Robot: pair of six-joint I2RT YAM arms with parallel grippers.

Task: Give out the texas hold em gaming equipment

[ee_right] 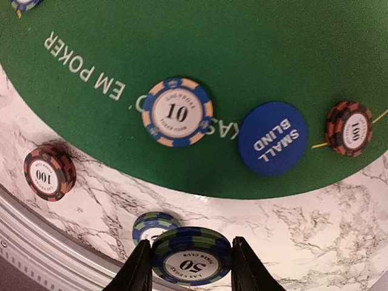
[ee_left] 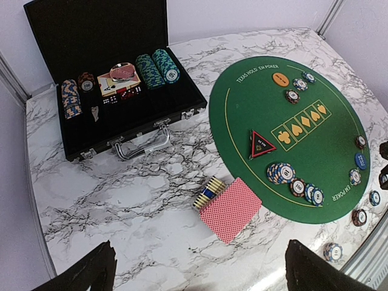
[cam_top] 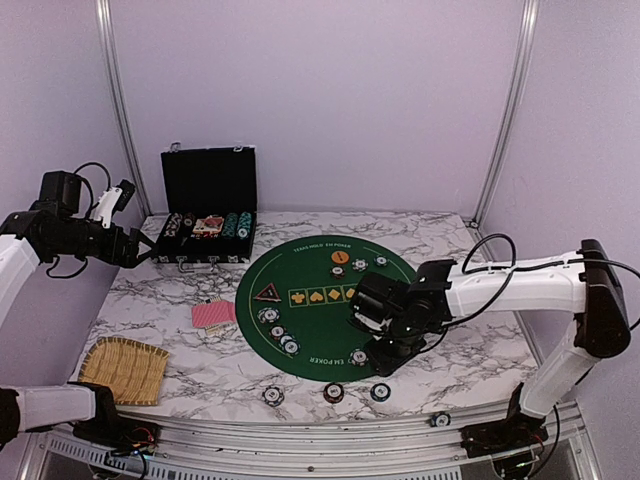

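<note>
My right fingers (ee_right: 191, 270) are pinched narrow on a blue-and-green striped poker chip marked 50 (ee_right: 191, 262), one pad against each edge, over the near rim of the white marble table (ee_right: 315, 230). Only my right wrist view shows this grip; from above, that hand is a dark lump.

Just beneath the held chip a second green-and-blue chip (ee_right: 150, 225) lies flat on the table. A red-and-black chip marked 100 (ee_right: 47, 173) lies beside the metal rail. Past them, on the round green felt mat (ee_right: 182, 36), I see a blue-and-cream chip marked 10 (ee_right: 177, 112) and a blue round button lettered SMALL BLIND (ee_right: 272, 138).

The top camera adds a row of three chips (cam_top: 333, 391) on the table just off the felt's near edge. It alone shows a woven straw mat (cam_top: 125, 368) at the near left corner.

My left fingers (ee_left: 199, 254) are spread wide with nothing between them, up over the table's left side. That wrist view shows a red-backed deck of playing cards (ee_left: 230, 209) flat beside the felt, with a short roll of chips on edge (ee_left: 208, 191) touching its far corner. On the felt sit a dark triangular button (ee_left: 262, 144) and, farther off, an orange round button (ee_left: 280, 79). Farthest stands an open black chip case (ee_left: 115, 79) holding more chips, cards and dice.
</note>
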